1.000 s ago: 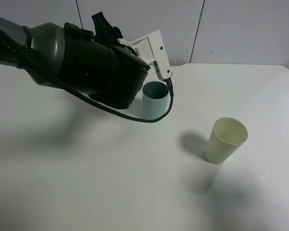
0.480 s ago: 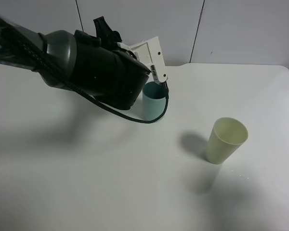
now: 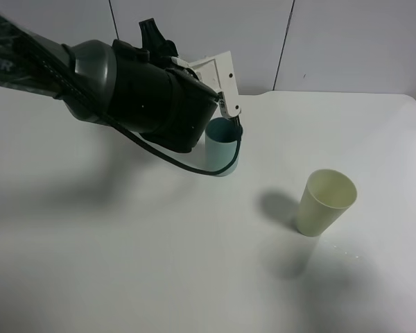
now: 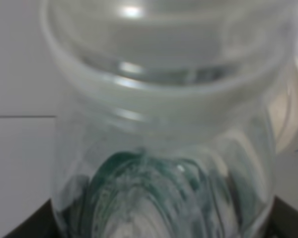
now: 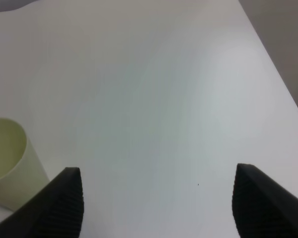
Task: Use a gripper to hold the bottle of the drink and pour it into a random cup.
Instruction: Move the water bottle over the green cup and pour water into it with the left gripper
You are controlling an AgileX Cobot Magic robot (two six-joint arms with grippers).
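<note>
A white tabletop (image 3: 125, 263) is seen carrying two cups set well apart: a teal cup (image 3: 218, 149) near the far edge and a pale yellow cup (image 3: 324, 202) nearer the right side. Much of the far left is blocked by the bulky black left arm (image 3: 139, 97). A black cable (image 3: 194, 168) is looped from the arm across the front of the teal cup. The left pincer (image 3: 231, 121) is held over the teal cup's rim.

From the high camera the bottle of the drink (image 4: 159, 148) is hidden behind the arm. It is shown only by the left wrist camera, whose view it fills. It is gripped in the closed left pincer. Clear plastic is seen, with a ribbed side turned towards the lens and a dark green label showing through the wall. Its tilt cannot be told, nor whether any drink is inside.

The right pincer (image 5: 158, 173) is spread wide above bare tabletop, with nothing held and the pale yellow cup just beside one finger.
</note>
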